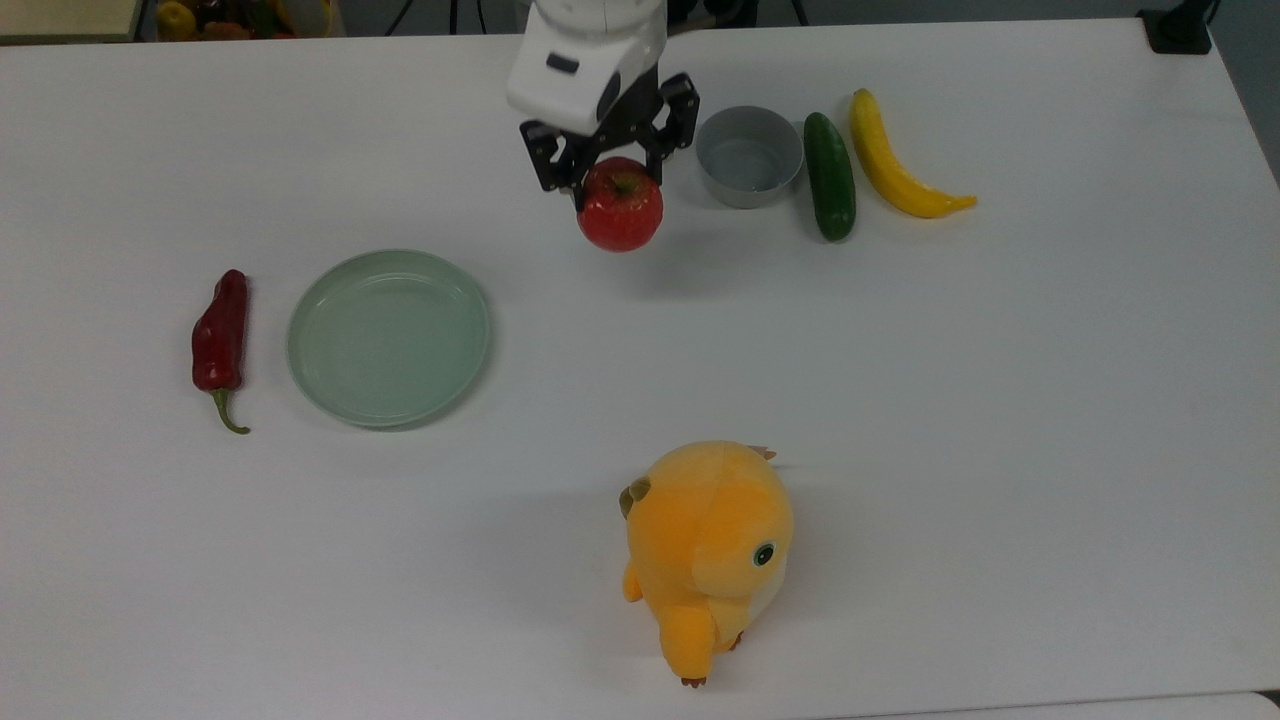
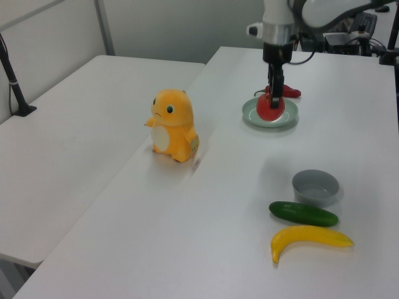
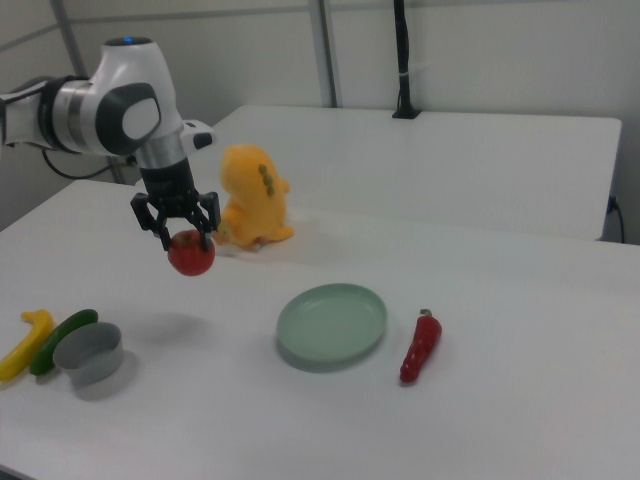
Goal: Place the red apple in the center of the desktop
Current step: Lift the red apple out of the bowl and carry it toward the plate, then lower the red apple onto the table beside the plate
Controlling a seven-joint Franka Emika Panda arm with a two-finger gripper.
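Carried object: the red apple (image 1: 620,216) hangs directly beneath the gripper (image 1: 612,170), clear of the table; its shadow falls on the bare white surface below and toward the top view's right.

Gripper state: the two fingers (image 1: 560,168) are closed onto the upper half of the red apple, one on each side of the stem dimple, and it holds nothing else.

Goal region: the middle of the desktop (image 1: 960,420) is bare, lying toward the top view's bottom from the apple, between the pale-green plate (image 1: 388,337) and the open area on the top view's right.

Deciding relation: the apple is off-centre, in the upper middle of the top view; judged from this, the remaining travel runs toward the yellow plush toy (image 1: 712,545) and then down.

Neighbours on the source side: the grey bowl (image 1: 749,156) stands empty just to the top view's right of the gripper, with the cucumber (image 1: 830,176) and banana (image 1: 895,158) beyond it.

Neighbours on the far side: the chili pepper (image 1: 221,337) lies beside the plate, well apart from the apple.

Apparent overlap: in the left view the red apple (image 2: 270,108) appears over the plate, but the top view shows them apart.

Side check: in the right view the red apple (image 3: 191,252) hangs well above the table.
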